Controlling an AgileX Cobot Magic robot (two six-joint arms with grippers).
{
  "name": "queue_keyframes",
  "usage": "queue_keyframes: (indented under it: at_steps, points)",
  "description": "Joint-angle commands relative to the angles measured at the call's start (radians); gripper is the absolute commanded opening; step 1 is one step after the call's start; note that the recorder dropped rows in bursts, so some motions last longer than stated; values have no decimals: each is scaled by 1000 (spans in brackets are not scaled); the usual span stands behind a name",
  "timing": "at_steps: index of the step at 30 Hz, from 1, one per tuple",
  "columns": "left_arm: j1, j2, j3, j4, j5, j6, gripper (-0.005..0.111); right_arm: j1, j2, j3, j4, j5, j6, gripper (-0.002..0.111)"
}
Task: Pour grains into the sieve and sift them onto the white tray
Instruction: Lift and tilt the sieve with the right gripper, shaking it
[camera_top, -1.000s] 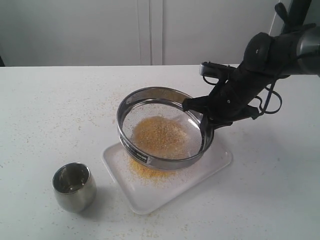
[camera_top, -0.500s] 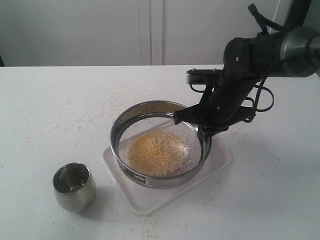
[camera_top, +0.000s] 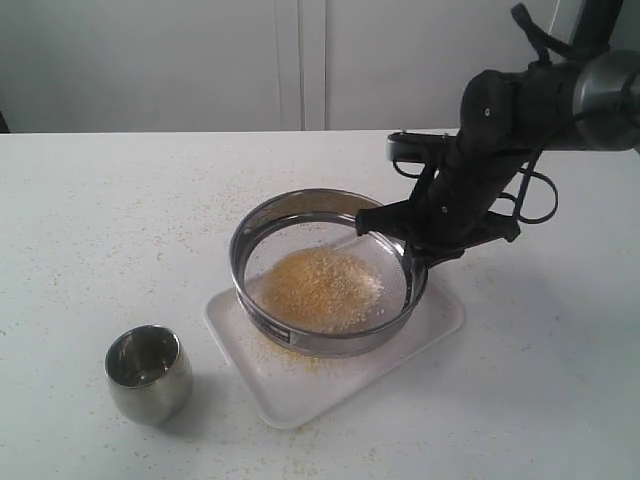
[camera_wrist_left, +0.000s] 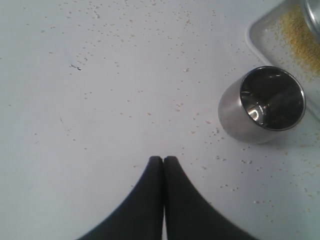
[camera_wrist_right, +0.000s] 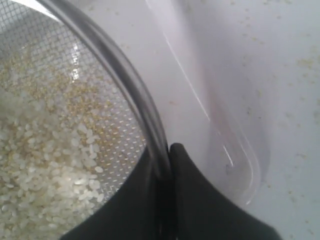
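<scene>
The steel sieve (camera_top: 325, 335) hangs just above the white tray (camera_top: 300, 395), held by its right rim. My right gripper (camera_top: 408, 262) is shut on that rim; in the right wrist view the black fingers (camera_wrist_right: 200, 200) pinch the sieve wall (camera_wrist_right: 125, 85). Yellow and whitish grains (camera_top: 320, 288) lie heaped on the mesh, and pale kernels (camera_wrist_right: 35, 165) show close up. A thin scatter of yellow meal (camera_top: 290, 352) lies on the tray under the sieve. My left gripper (camera_wrist_left: 163, 159) is shut and empty over the bare table.
An empty shiny steel cup (camera_top: 148, 372) stands on the table left of the tray, also the cup (camera_wrist_left: 262, 105) in the left wrist view. Loose grains speckle the white tabletop (camera_top: 120, 220). A white wall runs behind the table.
The right arm has swung the sieve back and forth over the tray, first down and left, then slightly right and up. The grains have shifted on the mesh. The cup has not moved.
</scene>
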Motion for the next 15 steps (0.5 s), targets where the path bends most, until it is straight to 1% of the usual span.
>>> queue_keyframes:
  at_steps: [1, 2, 4, 6, 8, 10, 12, 15]
  points:
    - [3, -6, 7, -5, 9, 2, 0, 29, -19, -9, 44, 18, -87, 0]
    - [3, -6, 7, -5, 9, 2, 0, 29, -17, -9, 21, 4, -75, 0]
    - [3, -6, 7, -5, 9, 2, 0, -1, -10, -9, -13, -25, 35, 0]
    - [3, -6, 7, -5, 9, 2, 0, -23, 1, -9, 13, -31, 81, 0]
    - [3, -6, 7, -5, 9, 2, 0, -14, 10, -9, 78, -11, 8, 0]
    - [3, -6, 7, -5, 9, 2, 0, 19, 16, -9, 106, 13, -87, 0]
    - [3, -6, 7, -5, 9, 2, 0, 29, 16, -9, 75, 0, -95, 0]
    - [3, -6, 7, -5, 9, 2, 0, -13, 16, -9, 59, -41, -23, 0]
